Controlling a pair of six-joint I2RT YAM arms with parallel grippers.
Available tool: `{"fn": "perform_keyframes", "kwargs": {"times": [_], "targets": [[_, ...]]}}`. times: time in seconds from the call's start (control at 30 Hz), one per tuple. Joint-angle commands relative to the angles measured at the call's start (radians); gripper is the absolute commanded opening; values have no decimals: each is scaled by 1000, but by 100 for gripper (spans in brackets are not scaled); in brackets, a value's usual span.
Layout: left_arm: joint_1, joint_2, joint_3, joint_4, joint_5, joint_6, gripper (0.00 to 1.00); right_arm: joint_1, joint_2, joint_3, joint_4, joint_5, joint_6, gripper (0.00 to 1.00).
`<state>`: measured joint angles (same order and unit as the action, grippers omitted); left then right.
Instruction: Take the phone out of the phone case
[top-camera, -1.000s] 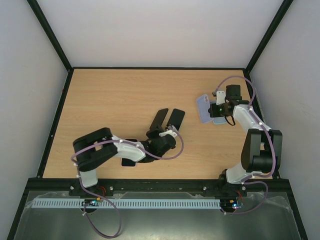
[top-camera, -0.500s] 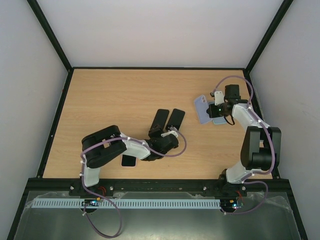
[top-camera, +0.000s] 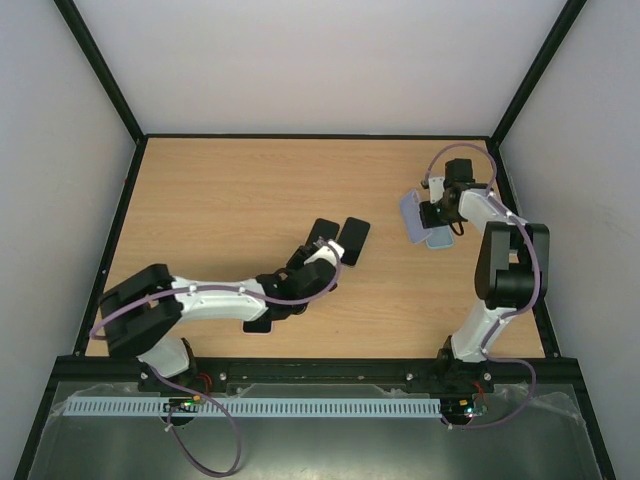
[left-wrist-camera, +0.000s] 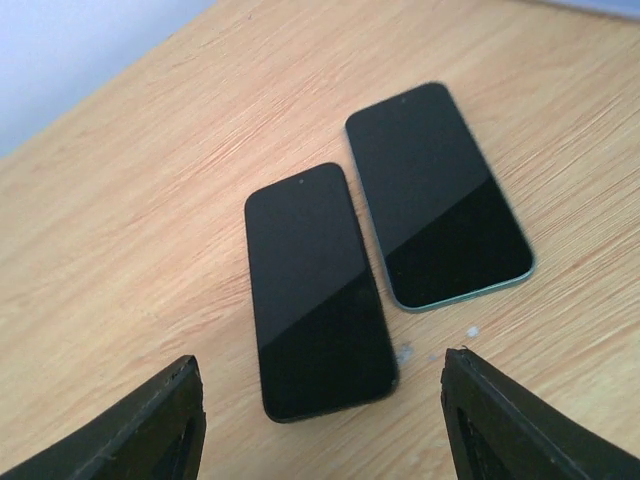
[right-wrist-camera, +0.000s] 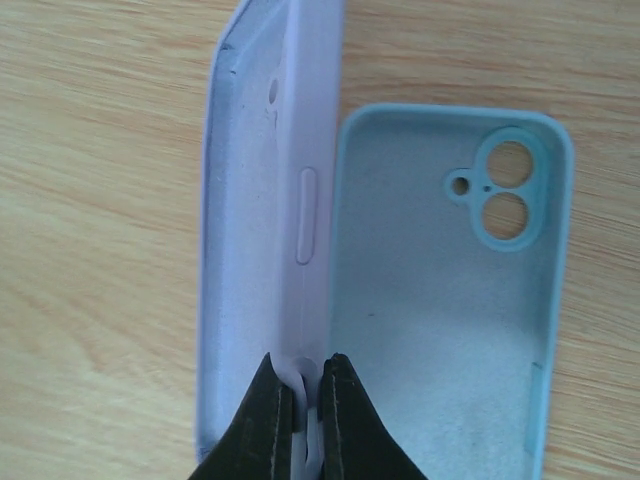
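Top view: bright, flat, diffuse overhead light, no hotspots on the table (top-camera: 220, 190). Only soft, short shadows lie on the table, right under the left arm (top-camera: 215, 298). White walls (top-camera: 320, 60) beyond the table's far edge are close to clipping. The strip below the table's near edge is dimmer and hazy. Mild wide-angle: frame posts (top-camera: 98, 65) splay outward from the table's far corners.

Left wrist: table grain sharp. The smaller phone (left-wrist-camera: 315, 290) and larger phone (left-wrist-camera: 435, 195) show a soft diagonal sheen, no hard glare. Left gripper (left-wrist-camera: 320, 362): fingers (left-wrist-camera: 150, 430) out of focus. Past the table's far edge it's a bluish washed-out blur.

Right wrist: even light, table grain crisp. Lilac case (right-wrist-camera: 250, 230): inner face in its own shade. Right gripper (right-wrist-camera: 303, 360): fingertips (right-wrist-camera: 262, 420) slightly soft.
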<state>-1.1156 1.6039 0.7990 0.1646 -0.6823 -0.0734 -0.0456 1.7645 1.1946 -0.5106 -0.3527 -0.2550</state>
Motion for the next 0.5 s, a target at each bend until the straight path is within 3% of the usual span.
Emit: {"fn": "perform_keyframes", "kwargs": {"times": [0.0,0.2,0.37,0.4,0.47], "targets": [[11,-95,-35,-21,85,-176,65,-21,50,62,20,119,-11,2],[69,-194,-46,-61,145,-299,71,-102,89,152,-15,123,-13,2],[114,-249,-63,-85,130,-398,87,-127,65,160,-40,90,-8,2],[126,-259,-69,-88,134,-414,97,-128,58,159,-54,65,-12,2],[161,-276,-74,-109,157,-449,100,-129,39,154,-96,-12,-26,2]]}}
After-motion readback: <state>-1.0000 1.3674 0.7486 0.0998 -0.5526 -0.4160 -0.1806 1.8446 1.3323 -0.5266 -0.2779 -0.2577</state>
